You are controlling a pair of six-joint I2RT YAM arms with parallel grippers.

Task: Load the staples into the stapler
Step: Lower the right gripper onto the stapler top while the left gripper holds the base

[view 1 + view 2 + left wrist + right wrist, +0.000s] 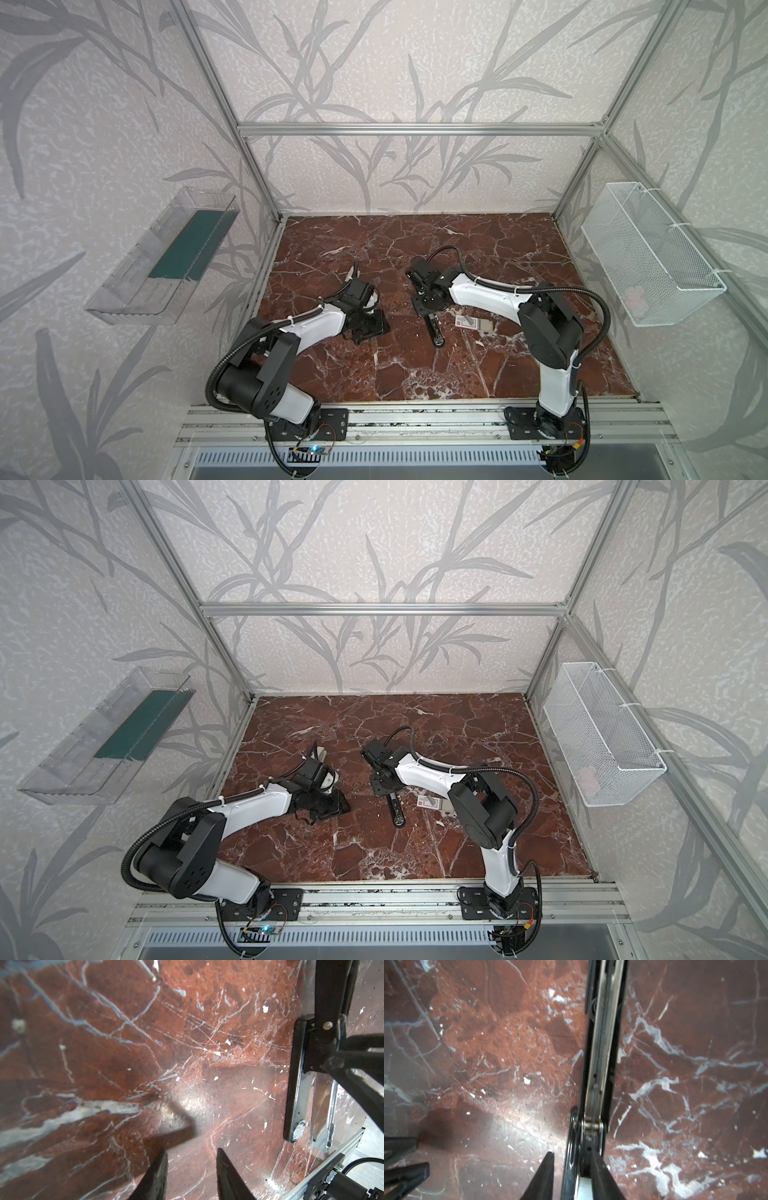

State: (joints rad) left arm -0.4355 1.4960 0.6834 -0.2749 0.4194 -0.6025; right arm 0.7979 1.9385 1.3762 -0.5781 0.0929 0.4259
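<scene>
The black stapler (434, 332) (397, 812) lies opened flat on the marble floor just right of centre. Its silver rail (602, 1043) faces up, and a white label (583, 1186) marks its near end. My right gripper (429, 315) (572, 1155) is down over the stapler's middle with a finger on each side. A strip of floor shows between one finger (548, 1167) and the stapler's side. The white box with red print (467, 322) (428, 802) lies just right of the stapler, and a short grey strip of staples (469, 320) rests on it. My left gripper (376, 328) (192, 1153) stands open over bare floor, left of the stapler (295, 1088).
A beige-grey object (354, 272) lies behind my left wrist. A clear tray (166, 257) with a green bottom hangs on the left wall. A white wire basket (648, 249) hangs on the right wall. An aluminium rail (415, 415) runs along the front edge.
</scene>
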